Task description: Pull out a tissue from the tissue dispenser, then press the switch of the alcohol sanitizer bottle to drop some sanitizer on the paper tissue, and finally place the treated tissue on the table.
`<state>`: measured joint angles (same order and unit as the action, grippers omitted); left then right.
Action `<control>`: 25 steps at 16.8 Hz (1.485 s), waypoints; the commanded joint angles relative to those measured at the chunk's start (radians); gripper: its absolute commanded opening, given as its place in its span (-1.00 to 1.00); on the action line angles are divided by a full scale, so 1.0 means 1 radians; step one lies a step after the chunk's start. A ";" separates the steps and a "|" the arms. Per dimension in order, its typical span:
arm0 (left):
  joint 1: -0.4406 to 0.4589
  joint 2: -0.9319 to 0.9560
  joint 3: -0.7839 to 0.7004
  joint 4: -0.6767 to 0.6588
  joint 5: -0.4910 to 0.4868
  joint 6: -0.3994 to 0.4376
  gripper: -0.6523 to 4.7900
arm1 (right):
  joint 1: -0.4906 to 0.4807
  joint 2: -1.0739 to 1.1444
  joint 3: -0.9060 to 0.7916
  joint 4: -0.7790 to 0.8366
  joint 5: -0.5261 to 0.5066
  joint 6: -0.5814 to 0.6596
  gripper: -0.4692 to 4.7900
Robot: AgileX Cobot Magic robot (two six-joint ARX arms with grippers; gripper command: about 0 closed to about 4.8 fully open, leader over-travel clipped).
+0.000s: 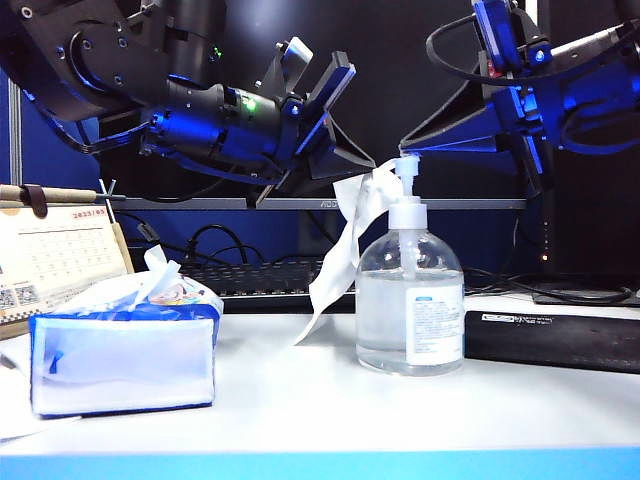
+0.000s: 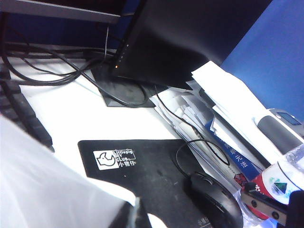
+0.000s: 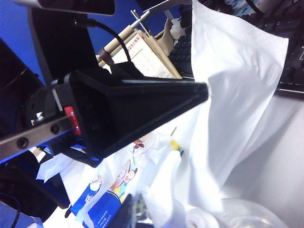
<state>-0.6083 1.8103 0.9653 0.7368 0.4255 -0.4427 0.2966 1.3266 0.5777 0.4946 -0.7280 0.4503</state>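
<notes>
1. Tissue (image 1: 345,235) hung as a long creased white strip from the left gripper (image 1: 362,168), its lower end trailing down to the table (image 1: 300,385) just left of the alcohol sanitizer bottle (image 1: 410,305).
2. Left gripper was up above the table, left of the pump; its fingers were closed tight on the tissue's upper end. In the left wrist view the sheet showed as a pale blurred mass (image 2: 42,185) at the near corner.
3. Top of the tissue lay bunched against the switch (image 1: 407,190), right under the nozzle end.
4. Right gripper (image 1: 408,143) came in from the right of the exterior view, level, its dark wedge tip directly above the switch. Whether it touched the pump head, could not tell.
5. Right wrist view showed the left gripper's fingers (image 3: 142,107) as one dark wedge closed to a point, with the tissue (image 3: 228,95) held between them and hanging just beyond the tip.
6. Bottle stood upright mid-table, clear liquid to roughly the shoulder, small white label facing front.
7. Tissue dispenser (image 1: 125,350) sat at the left front of the table, white tuft sticking out of its top slit, well apart from the bottle.
8. Desk calendar (image 1: 55,260) stood behind the dispenser.
9. Keyboard (image 1: 260,280) lay behind the bottle; black mat (image 1: 550,340) sat to its right.
10. Left wrist view took in the mat (image 2: 142,166), a mouse (image 2: 216,199) and a monitor base (image 2: 118,90).
</notes>
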 commanded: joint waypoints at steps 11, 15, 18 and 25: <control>0.000 -0.002 0.005 -0.003 0.005 0.001 -0.78 | 0.000 0.059 -0.008 -0.088 0.020 -0.029 -0.83; 0.000 -0.001 0.005 -0.003 0.005 0.001 -0.78 | 0.000 0.060 -0.008 -0.110 0.024 -0.039 -0.83; 0.000 0.000 0.005 -0.003 0.005 0.000 -0.78 | 0.000 0.085 -0.017 -0.124 0.024 -0.040 -0.83; 0.003 0.015 0.005 -0.002 0.005 0.001 -0.78 | 0.000 0.089 -0.031 -0.051 0.008 -0.031 -0.83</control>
<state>-0.6075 1.8271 0.9668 0.7208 0.4271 -0.4438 0.2962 1.4193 0.5423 0.4129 -0.7082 0.4175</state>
